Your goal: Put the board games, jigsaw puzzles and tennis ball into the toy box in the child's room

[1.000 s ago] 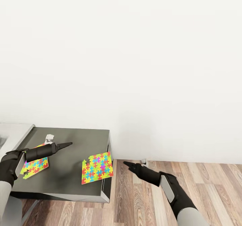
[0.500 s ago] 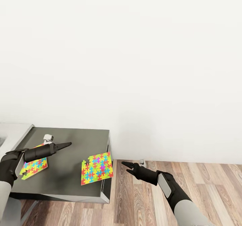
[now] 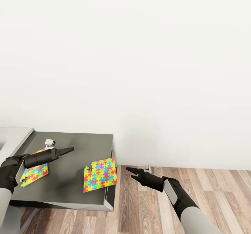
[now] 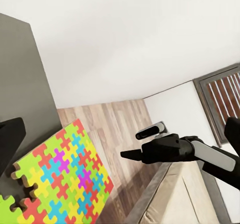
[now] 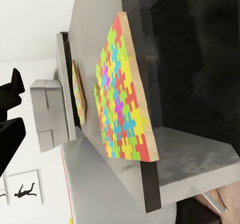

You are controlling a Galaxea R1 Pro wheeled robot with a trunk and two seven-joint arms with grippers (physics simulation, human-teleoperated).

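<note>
I see 2 jigsaw puzzles on the dark grey end of the bench (image 3: 69, 178). The near puzzle (image 3: 100, 174) lies flat at the bench's right front corner, turned askew so its edges run diagonal to the bench edge, its right side sticking out over the right rim; from the right wrist view it reads as a thin slab seen edge-on. The far puzzle (image 3: 34, 171) sits toward the left, its long axis slanting from front-left to back-right, and my left arm covers its upper part. My left gripper (image 3: 66, 150) hovers above the bench between the 2 puzzles, empty; its fingers are wide open. My right gripper (image 3: 129, 171) hangs over the wood floor (image 3: 146, 209) just beside the bench's right edge, slightly parted and holding nothing. A small white object (image 3: 51, 142) behind the far puzzle is too small to identify.
</note>
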